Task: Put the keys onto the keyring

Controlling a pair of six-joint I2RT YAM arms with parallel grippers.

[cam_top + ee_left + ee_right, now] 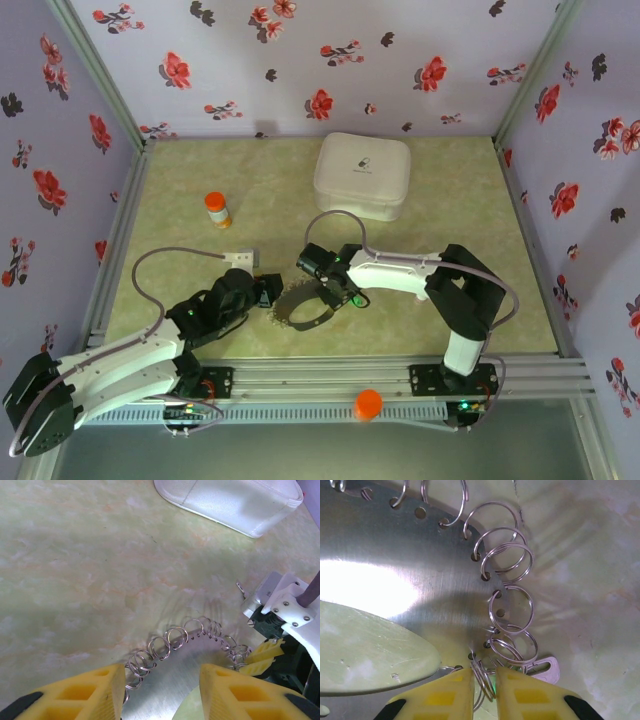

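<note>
The keyring [300,322] is a flat grey metal loop with several wire split rings along its outer edge, lying between my two grippers at the table's near middle. My left gripper [162,672] [272,290] hovers part open above the table beside the keyring, touching nothing. At and between the closing fingers of my right gripper [485,672] [340,295] are several split rings [487,680] on the keyring's rim [420,580]. A green glint sits deep between those fingers, and a small silvery slotted tab [544,669] lies beside them. I cannot tell whether either belongs to the keys, which are otherwise hidden.
A white zipped case [362,175] [235,502] stands at the back centre. An orange-capped bottle [217,209] is at mid left, with a small grey plate [240,259] near my left wrist. An orange cap [368,403] rests on the front rail. Flowered walls close three sides.
</note>
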